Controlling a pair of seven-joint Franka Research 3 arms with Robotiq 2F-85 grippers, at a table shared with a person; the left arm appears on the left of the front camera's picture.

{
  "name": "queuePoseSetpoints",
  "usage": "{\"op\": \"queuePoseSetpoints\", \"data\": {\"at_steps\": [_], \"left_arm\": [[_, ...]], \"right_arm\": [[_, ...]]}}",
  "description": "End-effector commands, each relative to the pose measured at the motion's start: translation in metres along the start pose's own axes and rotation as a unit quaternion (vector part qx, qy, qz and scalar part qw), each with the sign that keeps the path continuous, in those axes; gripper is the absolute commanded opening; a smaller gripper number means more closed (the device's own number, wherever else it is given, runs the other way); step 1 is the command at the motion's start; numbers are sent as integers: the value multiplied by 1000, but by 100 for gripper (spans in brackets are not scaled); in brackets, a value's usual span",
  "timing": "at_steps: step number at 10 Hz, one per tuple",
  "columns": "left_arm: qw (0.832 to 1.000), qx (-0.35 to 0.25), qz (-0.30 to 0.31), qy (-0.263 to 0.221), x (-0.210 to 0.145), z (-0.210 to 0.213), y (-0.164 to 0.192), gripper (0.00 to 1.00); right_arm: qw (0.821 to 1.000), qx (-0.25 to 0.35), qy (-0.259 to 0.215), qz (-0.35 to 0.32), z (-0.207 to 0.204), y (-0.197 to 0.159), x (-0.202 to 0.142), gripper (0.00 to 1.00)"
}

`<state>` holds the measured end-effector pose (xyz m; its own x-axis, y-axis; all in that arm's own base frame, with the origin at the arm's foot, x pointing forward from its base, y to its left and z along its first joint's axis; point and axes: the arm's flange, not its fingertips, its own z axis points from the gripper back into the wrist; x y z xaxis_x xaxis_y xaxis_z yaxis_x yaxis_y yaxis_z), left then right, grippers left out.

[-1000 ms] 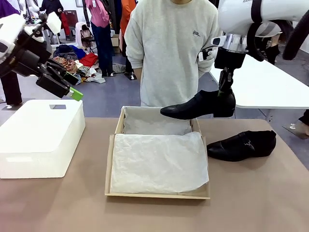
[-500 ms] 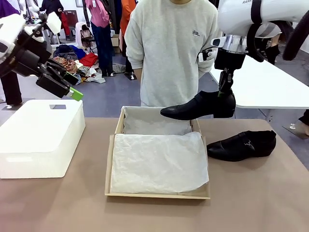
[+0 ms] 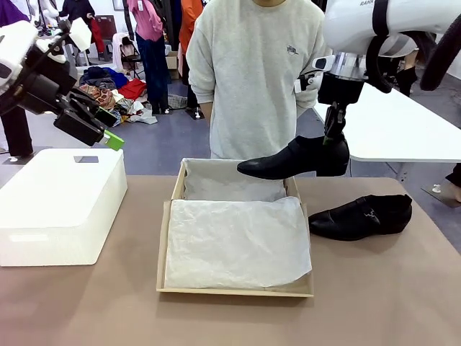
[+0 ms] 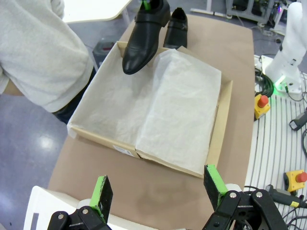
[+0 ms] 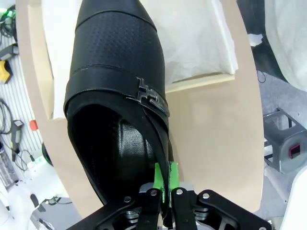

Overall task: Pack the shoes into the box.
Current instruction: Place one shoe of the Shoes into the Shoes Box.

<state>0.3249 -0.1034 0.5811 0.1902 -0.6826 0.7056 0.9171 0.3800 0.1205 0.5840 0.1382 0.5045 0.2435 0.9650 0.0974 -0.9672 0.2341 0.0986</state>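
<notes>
One black glossy shoe point(image 3: 292, 160) hangs in the air over the far right corner of the brown box point(image 3: 164, 249), toe pointing left. My right gripper point(image 3: 333, 135) is shut on the rim at its heel, as the right wrist view shows with the shoe point(image 5: 112, 72) pinched between the green pads point(image 5: 166, 179). The other shoe point(image 3: 362, 216) lies on the table right of the box. White tissue paper point(image 3: 234, 241) lines the box. My left gripper point(image 3: 108, 128) hovers open and empty high at the left; in its wrist view it point(image 4: 158, 189) looks down on the box point(image 4: 218, 129) and both shoes point(image 4: 144, 33).
A bigger white box with a slot point(image 3: 57, 202) stands at the left on the brown table point(image 3: 374, 288). A person in a grey sweatshirt point(image 3: 256, 72) stands right behind the cardboard box. A white table point(image 3: 403, 130) is at the back right.
The held shoe has drifted slightly to the left with my right gripper. The left arm and the shoe on the table have not moved.
</notes>
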Motion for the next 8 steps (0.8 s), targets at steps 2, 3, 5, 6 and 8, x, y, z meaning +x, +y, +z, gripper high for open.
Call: {"op": "queuePoseSetpoints", "data": {"at_steps": [2, 3, 5, 6, 8], "left_arm": [[1000, -8, -6, -9, 0, 1, 2, 100], [1000, -8, -6, -9, 0, 1, 2, 100], [1000, -8, -6, -9, 0, 1, 2, 100], [1000, -8, -6, -9, 0, 1, 2, 100], [1000, -8, -6, -9, 0, 1, 2, 100]], "right_arm": [[1000, -6, -21, -19, 10, -2, 39, 0], [999, -12, -22, -19, 6, -2, 51, 0], [999, -31, -35, -25, -8, -1, 78, 0], [999, -36, -33, -23, -16, 1, 89, 0], [998, -46, -28, -22, -27, 1, 107, 0]]}}
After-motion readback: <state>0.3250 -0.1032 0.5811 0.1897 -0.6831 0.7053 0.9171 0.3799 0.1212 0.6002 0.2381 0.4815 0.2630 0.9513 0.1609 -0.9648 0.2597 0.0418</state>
